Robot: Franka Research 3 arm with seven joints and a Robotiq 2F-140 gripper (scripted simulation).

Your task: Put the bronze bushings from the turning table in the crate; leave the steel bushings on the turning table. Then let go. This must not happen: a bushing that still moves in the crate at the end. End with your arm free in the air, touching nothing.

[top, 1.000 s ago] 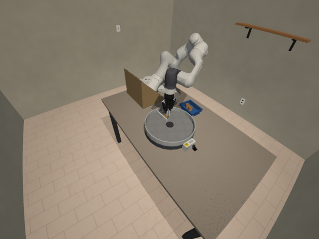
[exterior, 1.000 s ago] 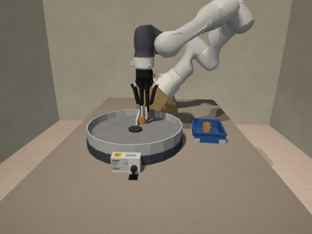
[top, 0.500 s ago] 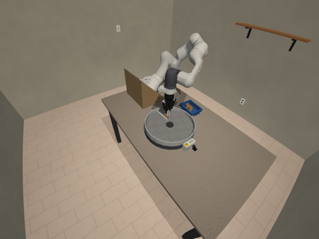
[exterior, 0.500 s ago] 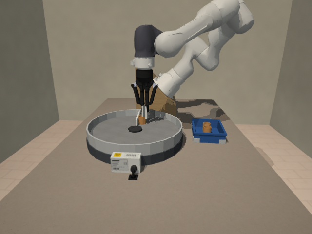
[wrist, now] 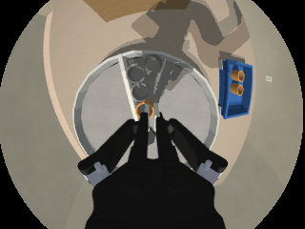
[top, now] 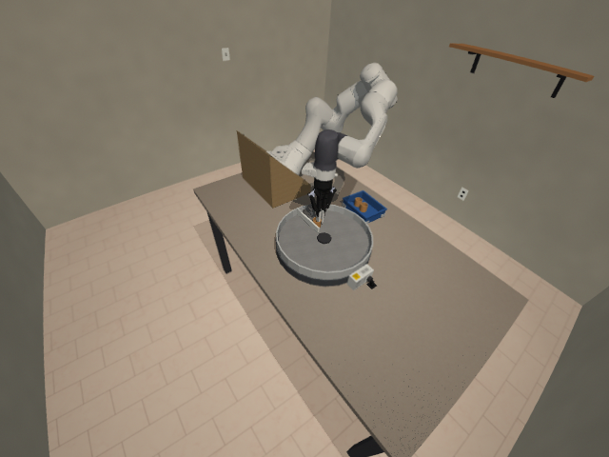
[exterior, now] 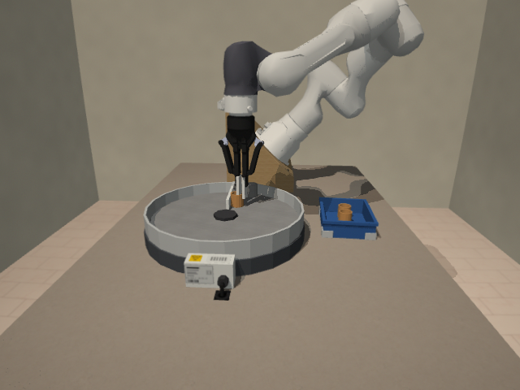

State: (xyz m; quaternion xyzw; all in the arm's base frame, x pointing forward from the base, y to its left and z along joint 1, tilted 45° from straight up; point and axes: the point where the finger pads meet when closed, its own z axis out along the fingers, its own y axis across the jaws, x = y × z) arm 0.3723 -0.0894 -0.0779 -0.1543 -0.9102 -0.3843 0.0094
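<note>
- Pincer [top: 321, 224] [exterior: 240, 195] [wrist: 152, 109]: nearly closed, straddling the right-hand wall of a bronze bushing [top: 316, 224] [exterior: 237, 201] [wrist: 136, 111] on the turning table [top: 324, 269] [exterior: 218, 247] [wrist: 78, 95]; firm grip cannot be told.
- White divider [top: 308, 219] [exterior: 228, 200] [wrist: 126, 83]: just beside, at 9 o'clock (exterior); open disc beyond.
- Crate [top: 376, 211] [exterior: 361, 229] [wrist: 243, 107]: set apart at 3 o'clock (exterior), two bronze bushings inside.
- Three steel bushings [top: 308, 212] [exterior: 253, 188] [wrist: 136, 72]: separately distinguished only in the wrist view, towards 12 o'clock.
</note>
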